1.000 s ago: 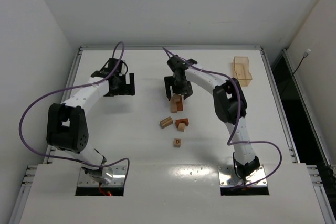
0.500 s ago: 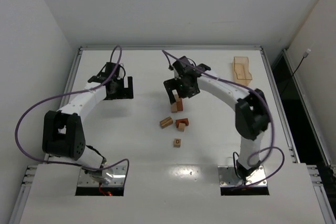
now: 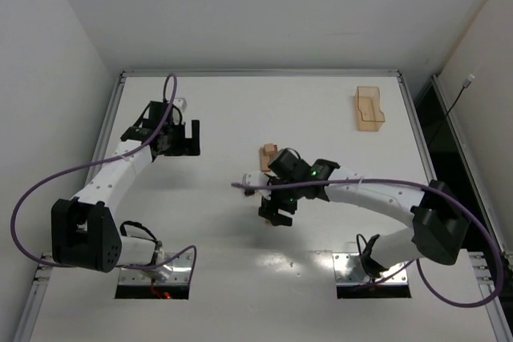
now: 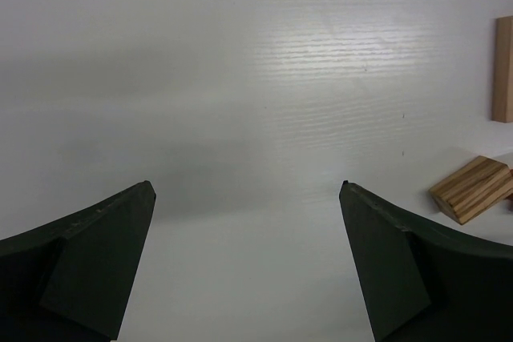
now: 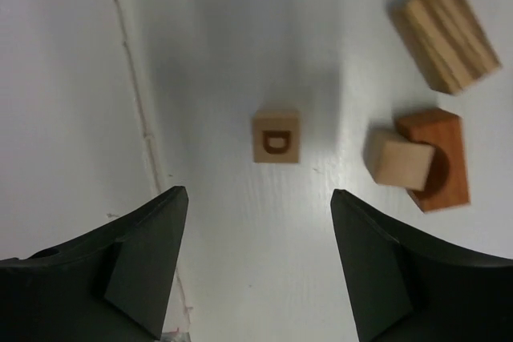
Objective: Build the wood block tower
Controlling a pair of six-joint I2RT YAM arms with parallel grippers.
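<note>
your right pincer (image 5: 258, 198) parted, empty, poised over lettered cube (image 5: 276, 136) for pickup | left pincer (image 4: 247, 190) wide, empty, well apart to give room

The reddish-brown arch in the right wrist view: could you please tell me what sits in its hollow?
A light tan cube lies tilted in the arch hollow, hiding much of the curve; its underside cannot be seen.

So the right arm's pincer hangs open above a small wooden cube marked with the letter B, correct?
Not quite. The letter on the cube is D, not B, as the right wrist view shows plainly. The rest holds: the right pincer hangs open above it, with nothing between its fingers.
</note>
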